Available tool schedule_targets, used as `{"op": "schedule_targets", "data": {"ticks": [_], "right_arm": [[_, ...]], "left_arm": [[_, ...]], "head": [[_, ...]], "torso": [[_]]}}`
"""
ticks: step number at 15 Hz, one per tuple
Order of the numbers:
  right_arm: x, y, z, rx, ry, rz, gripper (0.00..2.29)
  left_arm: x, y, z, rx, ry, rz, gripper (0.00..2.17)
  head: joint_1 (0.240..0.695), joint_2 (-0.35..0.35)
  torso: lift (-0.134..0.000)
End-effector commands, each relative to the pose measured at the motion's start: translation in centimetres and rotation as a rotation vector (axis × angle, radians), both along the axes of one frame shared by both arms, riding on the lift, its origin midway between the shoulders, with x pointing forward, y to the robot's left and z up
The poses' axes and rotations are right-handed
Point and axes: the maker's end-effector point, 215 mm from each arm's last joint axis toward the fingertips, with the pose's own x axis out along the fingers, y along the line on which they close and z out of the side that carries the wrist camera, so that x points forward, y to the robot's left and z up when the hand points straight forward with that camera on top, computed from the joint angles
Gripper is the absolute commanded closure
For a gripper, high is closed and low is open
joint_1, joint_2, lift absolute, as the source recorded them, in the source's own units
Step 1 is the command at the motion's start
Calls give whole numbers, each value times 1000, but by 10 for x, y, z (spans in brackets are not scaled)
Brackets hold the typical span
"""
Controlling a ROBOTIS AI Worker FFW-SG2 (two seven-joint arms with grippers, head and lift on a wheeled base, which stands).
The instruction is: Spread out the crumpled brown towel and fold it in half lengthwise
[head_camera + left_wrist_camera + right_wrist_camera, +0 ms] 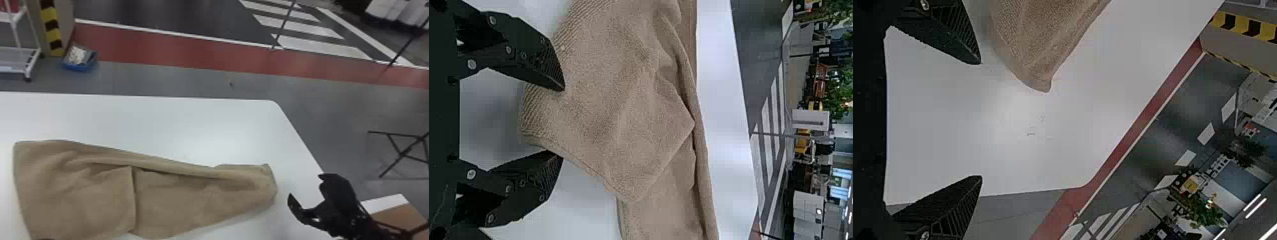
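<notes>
White table (198, 124) beneath rumpled brown towel (178, 201)

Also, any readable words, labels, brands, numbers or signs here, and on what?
None readable.
Brown towel and white table: no lettering visible.
Yellow-and-black stripes and white floor stripes: markings, no words.
Dark mark on the white background panel: too small to tell.

Table (191, 121): white, rounded at the far corner
Wheeled rack (16, 57): white, far left
Blue bin (78, 66): on the floor, near the rack
Floor band (159, 48): red, white-edged
Stripes (319, 46): white, beyond the band
Metal frame (401, 154): black, right of the table
</notes>
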Motion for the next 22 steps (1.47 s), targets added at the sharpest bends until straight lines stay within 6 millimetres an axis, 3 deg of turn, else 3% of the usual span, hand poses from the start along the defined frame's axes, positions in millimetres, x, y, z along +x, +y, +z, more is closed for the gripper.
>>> {"op": "schedule_targets", "data": {"ticks": [1,3,5,7,10,13,16,19,22], "right_arm": [[0,0,0,1,0,-4,60],[-1,0,1,6,-3,-8,60],[-2,1,0,8,-1,-9,60],[-7,1,-1,3,6,-8,60],[-13,1,1,-10,10,0,60],[-20,10,3,-18,19,26,60],[-27,7,4,-28,28,27,63],[-31,5,4,-35,33,28,63],[-26,11,3,-42,36,40,63]], "left_arm": [[5,1,5,2,-13,1,1069],[10,3,15,-1,-36,7,1264],[14,5,29,-3,-63,8,1264],[29,16,60,21,-130,26,1264],[62,39,97,21,-112,99,1264],[105,30,122,-18,-78,134,1261],[135,39,122,-6,-92,182,1072],[148,81,118,42,-99,281,1052],[141,104,115,48,-91,325,90]], "head": [[695,-350],[695,-350],[695,-350],[695,-350],[695,-350],[695,-350],[695,-348],[695,-319],[695,-269]], "torso": [[-125],[-125],[-125],[-125],[-125],[-125],[-125],[-125],[-125]]}}
